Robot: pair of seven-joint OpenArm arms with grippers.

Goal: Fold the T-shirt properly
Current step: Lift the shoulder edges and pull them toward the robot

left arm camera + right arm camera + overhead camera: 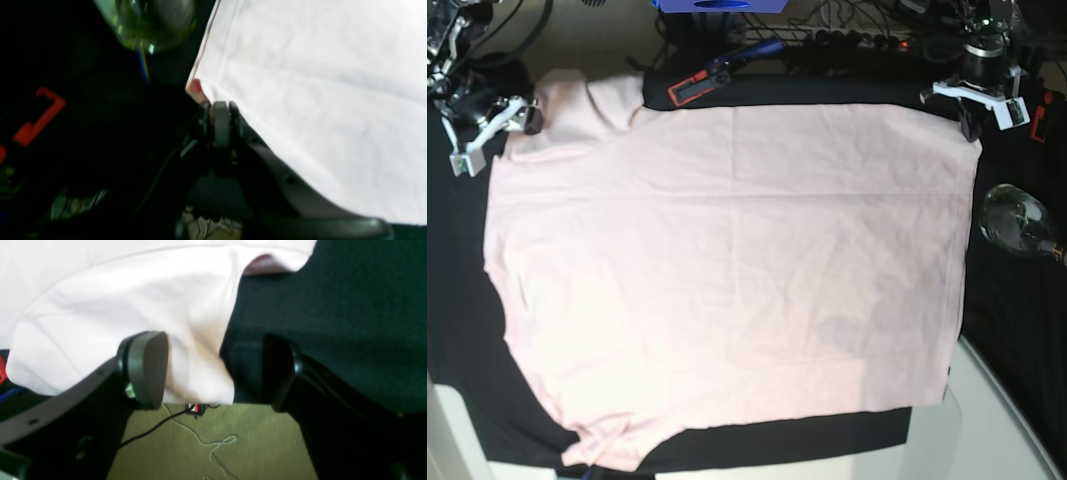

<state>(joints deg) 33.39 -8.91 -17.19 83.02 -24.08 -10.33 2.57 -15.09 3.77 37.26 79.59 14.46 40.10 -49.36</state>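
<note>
The pale pink T-shirt lies spread flat, plain side up, over most of the black table cloth. My left gripper is at its far right corner. In the left wrist view that gripper has its fingers pressed together on the hem corner of the T-shirt. My right gripper is at the far left, by a sleeve. The right wrist view shows that gripper open, with the sleeve end of the T-shirt lying loose between its fingers at the table's edge.
A clear glass bottle lies on the cloth right of the shirt and shows as the bottle near the left gripper. A red and black clamp and cables sit at the far edge. Floor with loose cables lies below the table's edge.
</note>
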